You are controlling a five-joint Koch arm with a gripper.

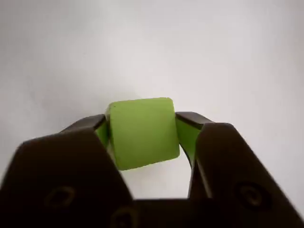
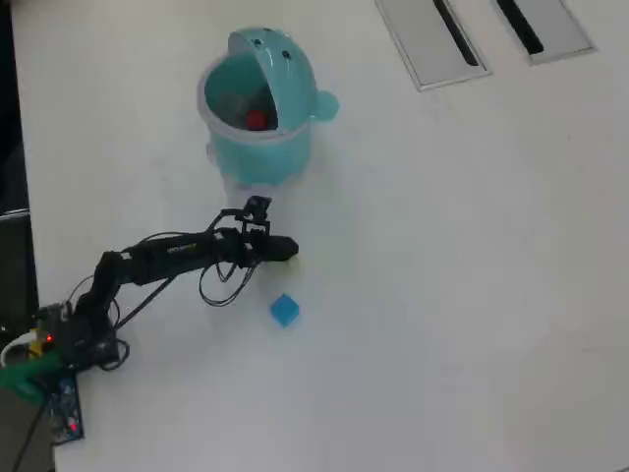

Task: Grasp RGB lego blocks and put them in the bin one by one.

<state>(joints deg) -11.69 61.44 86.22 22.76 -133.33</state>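
In the wrist view my gripper (image 1: 141,130) is shut on the yellow-green block (image 1: 142,133), its dark jaws pressing both sides, above bare white table. In the overhead view the gripper (image 2: 287,249) is at the end of the black arm (image 2: 167,258), below the bin; the yellow-green block is hidden there. The blue block (image 2: 284,310) lies on the table just below the gripper. The light teal bin (image 2: 257,147) stands at the upper left with its lid flipped open. The red block (image 2: 257,120) lies inside it.
Two flat grey slotted panels (image 2: 432,39) lie at the top right of the overhead view. The arm's base and cables (image 2: 59,344) sit at the left edge. The white table (image 2: 452,295) stretches to the right.
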